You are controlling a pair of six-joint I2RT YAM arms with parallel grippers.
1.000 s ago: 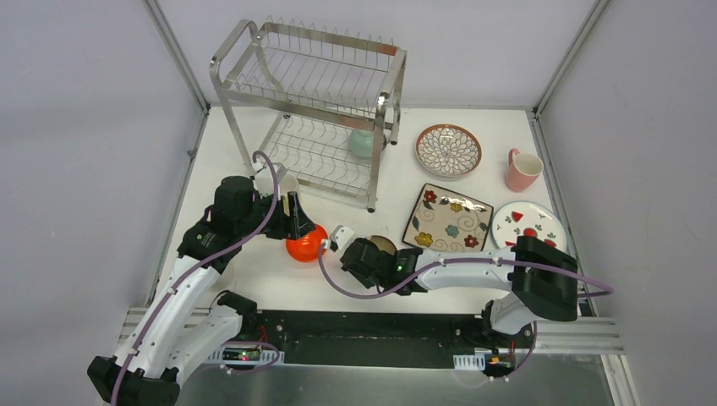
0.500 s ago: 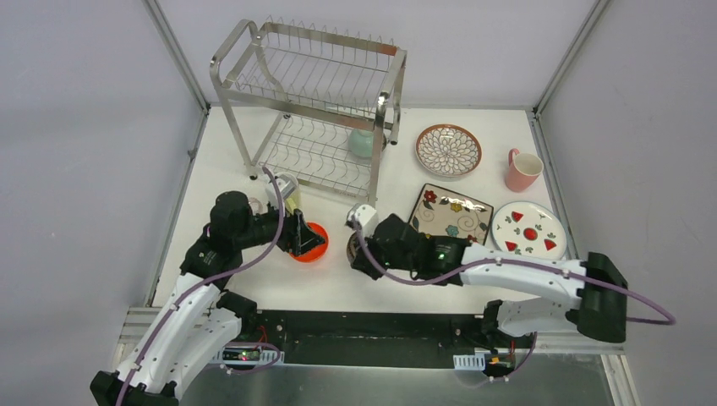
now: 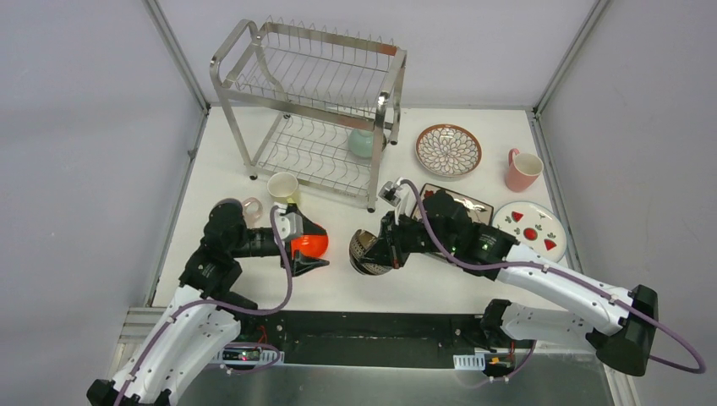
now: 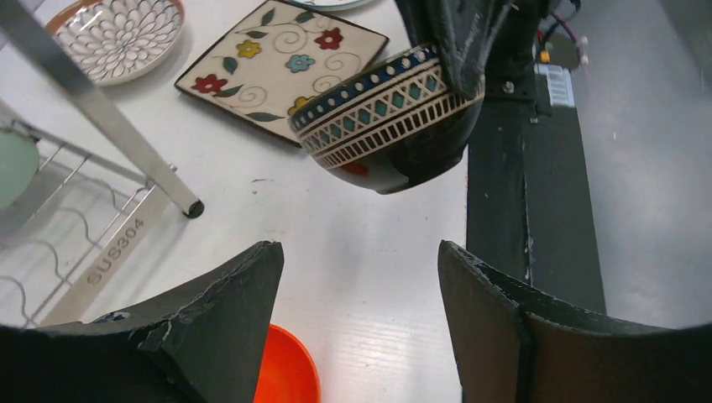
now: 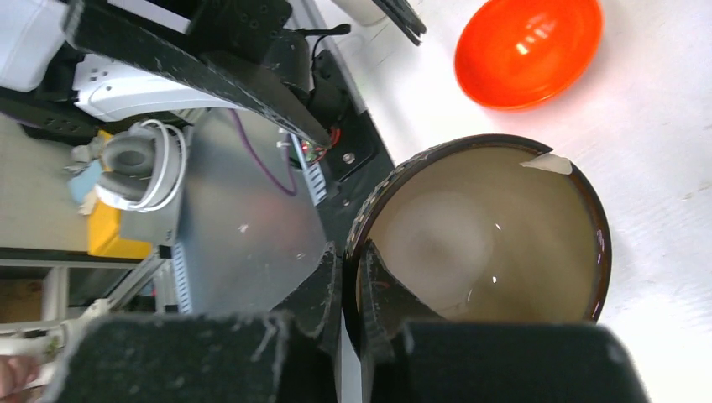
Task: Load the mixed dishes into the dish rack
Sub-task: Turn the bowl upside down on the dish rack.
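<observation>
My right gripper (image 3: 386,244) (image 5: 351,285) is shut on the rim of the tan bowl (image 3: 364,254) (image 5: 495,227). The bowl is dark and patterned outside (image 4: 390,117), and hangs tilted well above the table. My left gripper (image 3: 306,246) (image 4: 359,252) stands open over the orange bowl (image 3: 309,245) (image 4: 285,374) (image 5: 529,50), which rests on the table; nothing lies between its fingers. The steel dish rack (image 3: 313,101) stands at the back with a mint bowl (image 3: 363,142) on its lower shelf.
Right of the rack lie the petal-pattern plate (image 3: 448,150), a pink mug (image 3: 522,170) and the red-marked plate (image 3: 531,227). The square floral plate (image 3: 465,209) (image 4: 281,63) is partly under my right arm. A yellow-green mug (image 3: 283,187) and a pale mug (image 3: 252,205) stand before the rack.
My right gripper closed on the tan bowl's rim and raised it, tilted, as the arm swung right. My left arm drew back toward the near edge, opening a little over the orange bowl.
</observation>
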